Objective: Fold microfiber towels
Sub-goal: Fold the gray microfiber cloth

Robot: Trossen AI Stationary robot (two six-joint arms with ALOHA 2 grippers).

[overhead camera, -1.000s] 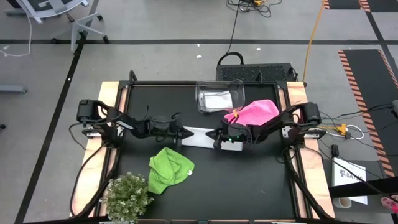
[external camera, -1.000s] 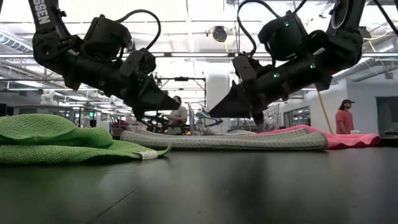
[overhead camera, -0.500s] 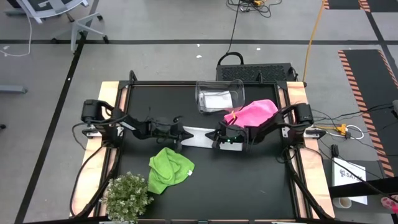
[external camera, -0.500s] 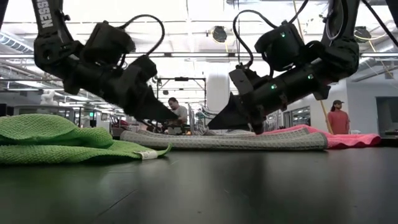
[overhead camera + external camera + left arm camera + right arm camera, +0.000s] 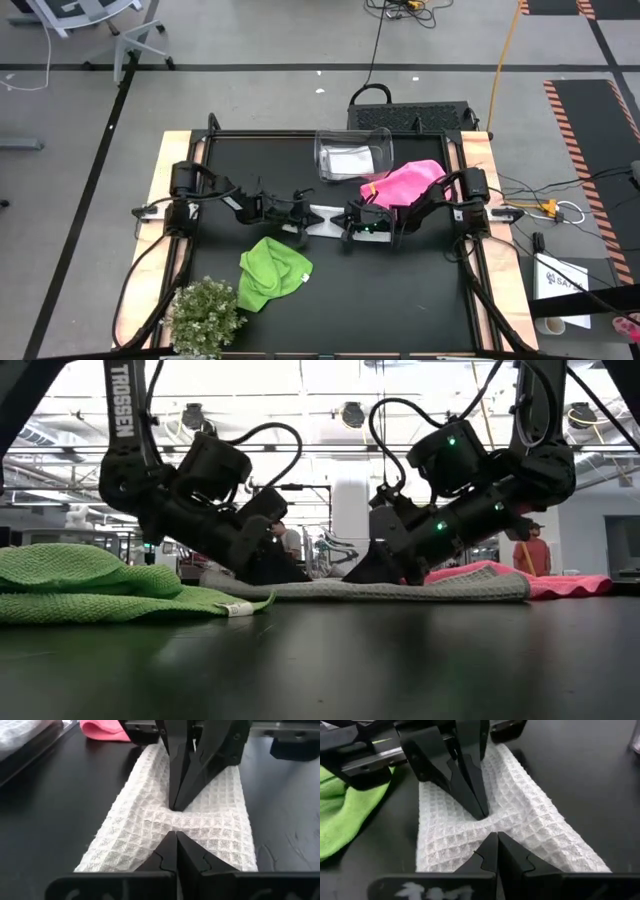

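A white waffle-weave towel (image 5: 324, 222) lies folded in a narrow strip at the table's middle. My left gripper (image 5: 306, 224) and my right gripper (image 5: 345, 222), both shut, point at each other over its middle, tips nearly meeting. In the left wrist view my left gripper (image 5: 176, 836) faces the right one; in the right wrist view my right gripper (image 5: 497, 836) faces the left one. A lime green towel (image 5: 272, 272) lies crumpled at the near left. A pink towel (image 5: 410, 180) lies at the far right. My left gripper presses its shut fingertips (image 5: 170, 845) down on the towel's top face at mid-length (image 5: 165, 822), slanting down from the table's left. The cloth puckers there and stays flat on the table. My right gripper presses its shut fingertips (image 5: 492, 845) on the same middle (image 5: 492, 826), slanting down from the table's right.
A clear plastic bin (image 5: 353, 152) holding white cloth stands at the far middle, just behind the grippers. A small bushy plant (image 5: 205, 315) sits at the near left corner. The near right part of the black tabletop (image 5: 400, 290) is bare.
Both grippers have come down onto the white towel, the left one also moving toward the table's right. Their tips now meet on the towel's middle, where the cloth is drawn in. Both have stayed shut.
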